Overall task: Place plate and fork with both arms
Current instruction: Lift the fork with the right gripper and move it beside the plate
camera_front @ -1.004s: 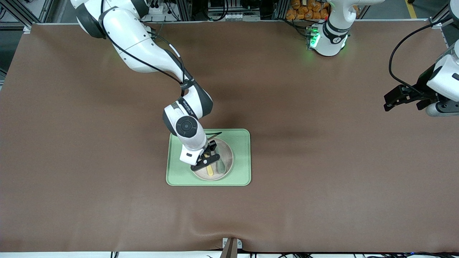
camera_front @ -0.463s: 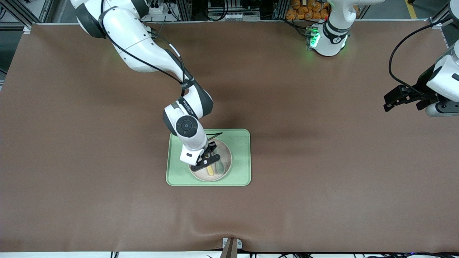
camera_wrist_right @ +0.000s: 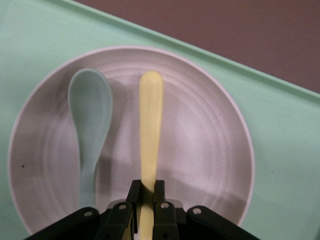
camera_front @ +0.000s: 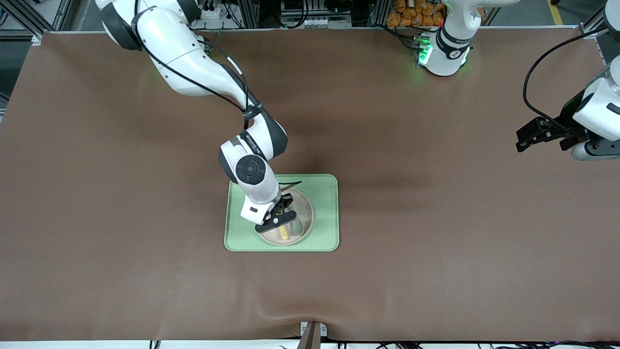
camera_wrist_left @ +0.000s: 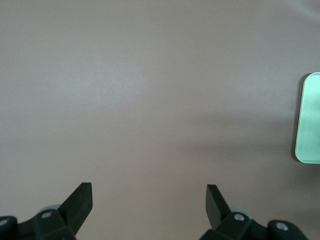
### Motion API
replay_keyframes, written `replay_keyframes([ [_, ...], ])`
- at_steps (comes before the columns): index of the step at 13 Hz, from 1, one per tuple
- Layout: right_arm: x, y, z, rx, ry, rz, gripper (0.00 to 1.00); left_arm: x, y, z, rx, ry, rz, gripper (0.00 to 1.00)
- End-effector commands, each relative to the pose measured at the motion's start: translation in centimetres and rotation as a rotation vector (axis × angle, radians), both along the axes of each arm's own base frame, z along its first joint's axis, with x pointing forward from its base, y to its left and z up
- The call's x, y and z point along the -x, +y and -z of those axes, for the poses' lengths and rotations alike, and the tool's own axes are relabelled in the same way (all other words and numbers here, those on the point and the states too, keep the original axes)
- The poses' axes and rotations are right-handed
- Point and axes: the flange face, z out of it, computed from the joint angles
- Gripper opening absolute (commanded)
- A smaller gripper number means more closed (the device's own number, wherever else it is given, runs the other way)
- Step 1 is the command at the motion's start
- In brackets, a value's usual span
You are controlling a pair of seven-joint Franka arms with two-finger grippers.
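Yellow plastic sits pinched between my right gripper's (camera_wrist_right: 145, 196) fingers: over the last second they have narrowed onto the fork (camera_wrist_right: 150, 135), which still lies on the plate (camera_front: 304, 227) in the green tray (camera_front: 329, 213). I judge the lift can come next. A grey-green spoon (camera_wrist_right: 91, 125) lies just beside the fork, close enough to snag. My left gripper (camera_wrist_left: 147, 200) waits, wide apart, over bare table toward its own end.

the right end effector (camera_wrist_right: 146, 194) has closed on the fork (camera_wrist_right: 150, 130).
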Motion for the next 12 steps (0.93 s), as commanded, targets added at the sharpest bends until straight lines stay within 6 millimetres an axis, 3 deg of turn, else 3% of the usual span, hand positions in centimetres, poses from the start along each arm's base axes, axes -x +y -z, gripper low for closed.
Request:
replay_keyframes([
  [1,0.1,0.2,-1.8,0.001,-0.001,0.034,0.00,-0.3,0.2,-0.6,0.012,-0.012,0.010,1.00],
  [3,-0.4,-0.6,-3.3,-0.001,0.000,0.052,0.00,-0.3,0.3,-0.6,0.013,-0.012,0.010,1.00],
  [8,-3.6,-8.5,-6.7,0.033,0.058,0.171,0.00,-0.2,0.3,-0.7,0.011,-0.011,0.011,1.00],
  [10,-3.8,-11.6,-5.0,0.060,0.115,0.207,0.00,-0.2,0.3,-0.7,0.009,-0.010,0.011,1.00],
  [12,-3.6,-13.6,-3.4,-0.013,0.192,0.270,0.00,-0.2,0.2,-0.7,0.011,-0.009,0.013,1.00],
])
